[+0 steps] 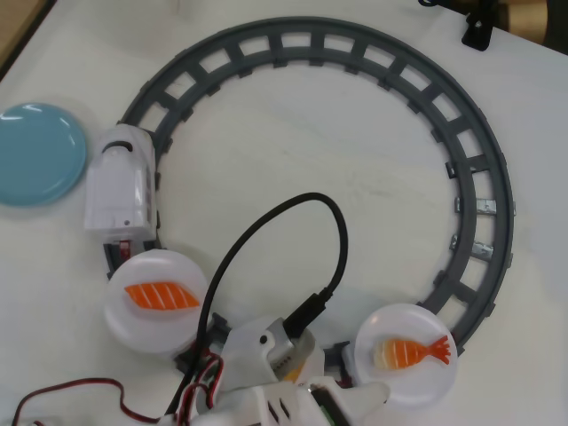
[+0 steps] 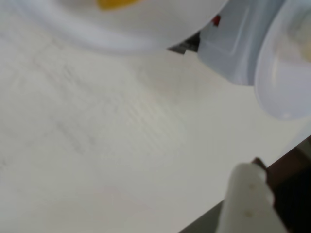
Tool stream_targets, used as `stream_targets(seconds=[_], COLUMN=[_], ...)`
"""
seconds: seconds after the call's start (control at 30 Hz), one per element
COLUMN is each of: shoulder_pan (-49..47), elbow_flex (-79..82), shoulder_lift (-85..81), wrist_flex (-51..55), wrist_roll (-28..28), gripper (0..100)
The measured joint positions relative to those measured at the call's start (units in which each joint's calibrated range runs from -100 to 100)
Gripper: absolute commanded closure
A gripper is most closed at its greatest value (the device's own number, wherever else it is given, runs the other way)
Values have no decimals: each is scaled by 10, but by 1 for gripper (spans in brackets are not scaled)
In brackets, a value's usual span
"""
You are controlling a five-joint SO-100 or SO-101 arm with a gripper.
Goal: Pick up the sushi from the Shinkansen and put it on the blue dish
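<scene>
The shrimp sushi (image 1: 413, 351) lies on a round white plate car (image 1: 406, 383) at the lower right of the overhead view. The white Shinkansen (image 1: 122, 185) stands on the left of the track, nose toward the top. The blue dish (image 1: 35, 153) lies at the left edge, empty. My gripper (image 1: 344, 396) is low at the bottom edge, just left of the shrimp plate, mostly under the arm. The wrist view shows one white fingertip (image 2: 248, 196) over bare table. I cannot tell how the jaws stand.
A grey ring track (image 1: 470, 160) circles the table. A plate car (image 1: 155, 328) behind the train carries a salmon slice (image 1: 161, 295). In the wrist view a white plate (image 2: 121, 34) holds a yellow piece (image 2: 116, 3). A black cable (image 1: 266, 222) arcs over the middle.
</scene>
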Motion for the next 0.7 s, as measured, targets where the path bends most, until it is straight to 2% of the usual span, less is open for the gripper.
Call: stream_targets(seconds=[0.2, 0.7], shoulder_pan=[-8, -60], elbow_flex=[-3, -35], shoulder_lift=[26, 78], wrist_flex=[-3, -16], wrist_roll=[65, 82], gripper=[73, 72])
